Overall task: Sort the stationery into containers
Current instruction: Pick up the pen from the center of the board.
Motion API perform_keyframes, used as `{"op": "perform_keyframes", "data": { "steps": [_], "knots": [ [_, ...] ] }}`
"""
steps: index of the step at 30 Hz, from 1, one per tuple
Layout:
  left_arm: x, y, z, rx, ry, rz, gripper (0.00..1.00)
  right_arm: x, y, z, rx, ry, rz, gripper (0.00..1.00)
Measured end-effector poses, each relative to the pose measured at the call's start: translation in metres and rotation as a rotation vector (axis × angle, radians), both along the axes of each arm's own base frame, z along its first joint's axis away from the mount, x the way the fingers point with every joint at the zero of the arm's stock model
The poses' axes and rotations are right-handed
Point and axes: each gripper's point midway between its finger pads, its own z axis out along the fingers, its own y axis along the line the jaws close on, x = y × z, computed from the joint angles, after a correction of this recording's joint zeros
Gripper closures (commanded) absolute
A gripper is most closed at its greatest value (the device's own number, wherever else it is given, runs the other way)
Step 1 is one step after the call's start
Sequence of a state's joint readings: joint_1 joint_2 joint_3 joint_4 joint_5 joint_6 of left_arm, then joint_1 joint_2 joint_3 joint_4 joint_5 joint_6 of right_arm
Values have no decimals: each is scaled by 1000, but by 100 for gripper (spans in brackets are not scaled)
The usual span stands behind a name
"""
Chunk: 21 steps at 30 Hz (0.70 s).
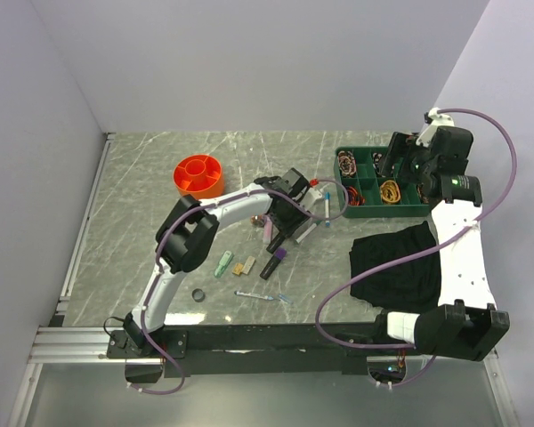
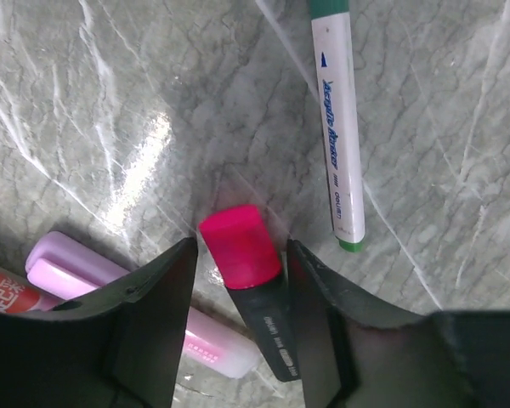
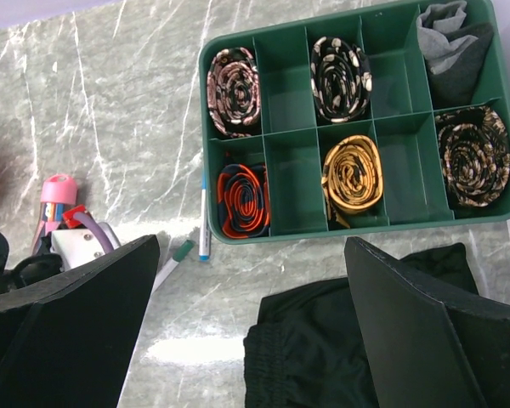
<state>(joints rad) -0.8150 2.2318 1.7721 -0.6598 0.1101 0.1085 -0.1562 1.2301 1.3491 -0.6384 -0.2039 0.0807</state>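
Your left fingers (image 2: 166,289) are down at the counter (image 1: 142,178), one on each side of a black marker with a pink cap (image 2: 238,246). They sit very close to it, but I cannot tell whether they are pinching it or just flanking it. The marker lies flat on the marble. A pink tube (image 2: 76,268) lies just beside it under the left-hand finger, and a white pen with green ends (image 2: 336,136) lies apart from it on the other side.

The orange pot (image 1: 185,185) stands well apart, up and to the left of that arm in the top view. Nearer the arm bases you have a green clip (image 1: 223,263), a yellow eraser (image 1: 244,265), a marker with a purple cap (image 1: 273,262) and a thin white pen (image 1: 260,296) – all loose on the counter.

Your right fingers (image 3: 76,323) are spread wide and hold nothing. They hang above the green tray (image 3: 285,81) of coiled bands (image 3: 351,174), beyond the black cloth.
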Motion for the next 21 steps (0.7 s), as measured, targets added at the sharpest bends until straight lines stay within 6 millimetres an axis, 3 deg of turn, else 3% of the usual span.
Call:
{"op": "perform_keyframes", "data": {
  "steps": [2, 5, 9, 13, 17, 20, 21],
  "knots": [
    [1, 0, 0, -1, -3, 2, 59, 0, 0, -1, 0, 3, 0, 2],
    [1, 0, 0, -1, -3, 0, 82, 1, 0, -1, 1, 3, -1, 2],
    [-2, -2, 3, -5, 13, -10, 96, 0, -1, -3, 1, 6, -2, 2],
    [-1, -9, 24, -45, 41, -21, 99, 1, -1, -8, 1, 21, -3, 4],
    [34, -29, 95, -236, -30, -18, 99, 7, -3, -14, -5, 52, 0, 6],
    [61, -23, 168, -415, -143, -1, 96, 18, -8, -14, -21, 66, -4, 7],
    [79, -5, 194, -478, -199, 32, 95, 21, -10, -14, -26, 69, -11, 7]
  ]
}}
